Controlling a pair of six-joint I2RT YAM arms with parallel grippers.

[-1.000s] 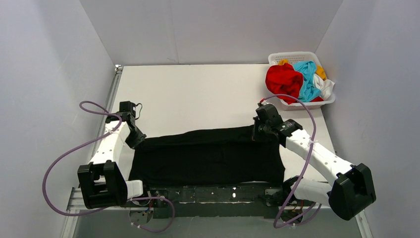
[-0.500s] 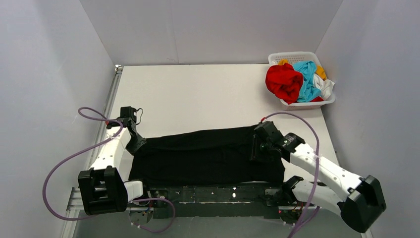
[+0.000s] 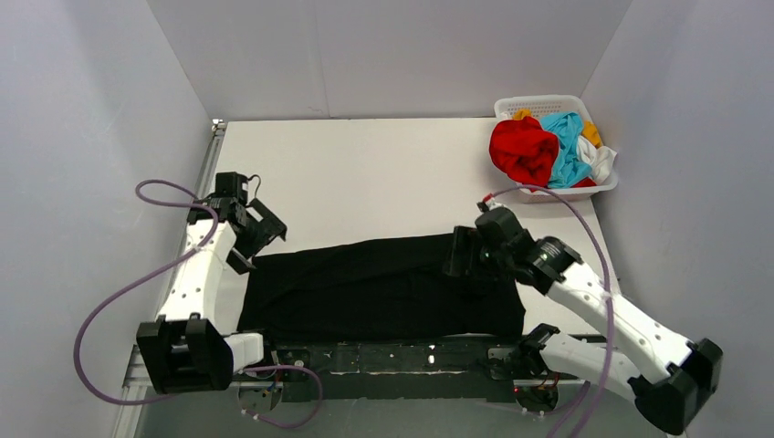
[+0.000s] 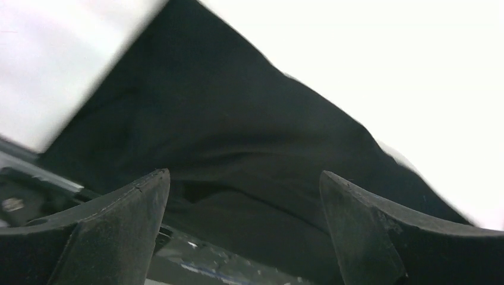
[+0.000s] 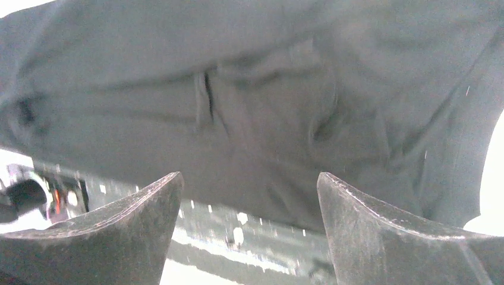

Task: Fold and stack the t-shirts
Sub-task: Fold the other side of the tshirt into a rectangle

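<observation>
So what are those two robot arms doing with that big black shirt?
They are folding t-shirts. The black t-shirt lies flat on the table, close to the arms. The left pincer and right pincer are both open over its far edge, one at each end, holding nothing. More shirts, like the red t-shirt and light blue t-shirt, wait crumpled in the white basket at the far right corner.

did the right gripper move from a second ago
Yes. The right gripper has lifted and shifted slightly leftward, and now stands open above the black shirt's far right corner.
</observation>
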